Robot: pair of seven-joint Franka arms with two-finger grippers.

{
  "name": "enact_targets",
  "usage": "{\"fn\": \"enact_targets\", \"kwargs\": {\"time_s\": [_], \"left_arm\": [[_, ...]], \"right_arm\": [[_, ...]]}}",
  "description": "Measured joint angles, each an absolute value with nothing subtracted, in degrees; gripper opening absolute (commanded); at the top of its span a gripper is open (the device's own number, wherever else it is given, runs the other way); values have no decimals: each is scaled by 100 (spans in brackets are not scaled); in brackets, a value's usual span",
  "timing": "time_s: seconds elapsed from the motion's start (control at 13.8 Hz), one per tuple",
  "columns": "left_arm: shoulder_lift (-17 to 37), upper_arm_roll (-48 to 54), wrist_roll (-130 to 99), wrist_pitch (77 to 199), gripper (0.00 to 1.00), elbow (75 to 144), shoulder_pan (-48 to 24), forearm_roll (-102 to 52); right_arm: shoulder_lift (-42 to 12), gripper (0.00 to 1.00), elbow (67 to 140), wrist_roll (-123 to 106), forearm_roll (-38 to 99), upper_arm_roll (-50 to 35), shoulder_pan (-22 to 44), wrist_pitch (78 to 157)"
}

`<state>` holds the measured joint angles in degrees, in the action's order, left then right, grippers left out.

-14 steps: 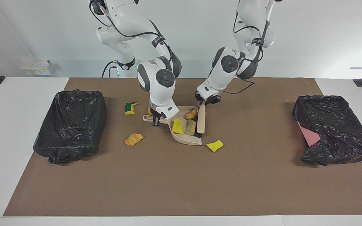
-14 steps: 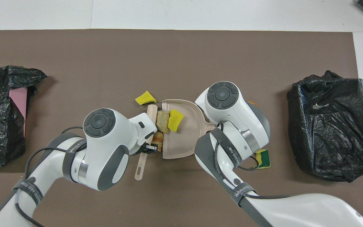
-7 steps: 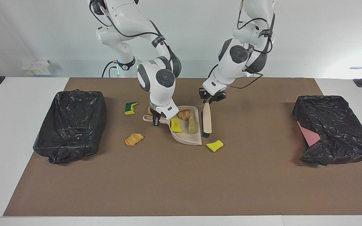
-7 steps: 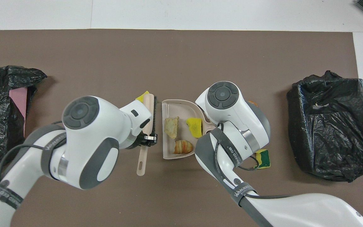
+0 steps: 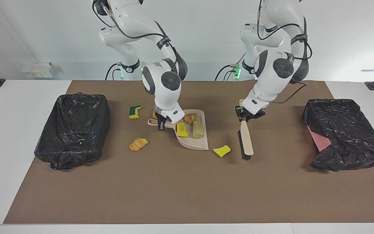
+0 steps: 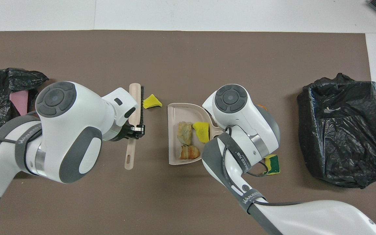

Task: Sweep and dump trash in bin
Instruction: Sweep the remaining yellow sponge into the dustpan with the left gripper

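Note:
My right gripper [image 5: 161, 125] is shut on the handle of the beige dustpan [image 5: 196, 144], which lies on the brown mat. In the pan lie a yellow sponge piece [image 5: 182, 130], a croissant [image 5: 190, 118] and a bread-like lump [image 5: 197, 129]. My left gripper [image 5: 246, 116] is shut on the beige brush [image 5: 246, 140], held low beside a loose yellow sponge piece [image 5: 222, 150], toward the left arm's end. Loose on the mat are a croissant [image 5: 138, 144], a green-backed sponge [image 5: 135, 111] and a brown lump [image 5: 154, 114], half hidden by my right gripper. In the overhead view the brush [image 6: 135, 104] is beside the yellow piece [image 6: 151, 101].
One black-bagged bin [image 5: 73, 136] stands at the right arm's end of the mat. Another black-bagged bin [image 5: 346, 136], with a pink sheet showing, stands at the left arm's end. Bare mat stretches farther from the robots than the dustpan.
My left gripper has drawn the brush out of the dustpan and carried it toward the left arm's end, past the loose yellow piece. The scraps slid deeper into the pan. My right arm stayed still.

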<state>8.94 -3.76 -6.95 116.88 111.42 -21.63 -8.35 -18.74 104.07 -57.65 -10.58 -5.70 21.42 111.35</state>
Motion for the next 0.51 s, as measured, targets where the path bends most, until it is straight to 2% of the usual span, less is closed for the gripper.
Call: {"fn": "enact_targets", "kwargs": {"time_s": [0.22, 0.51], "left_arm": [[1262, -322, -392, 11870, 0, 11123, -2134, -811], [1255, -185, -76, 11704, 0, 11145, -2409, -804]], "right_arm": [[-1874, 0, 10408, -5765, -1058, -570, 2142, 11135], [-1874, 0, 10408, -5765, -1058, -570, 2142, 11135]]}}
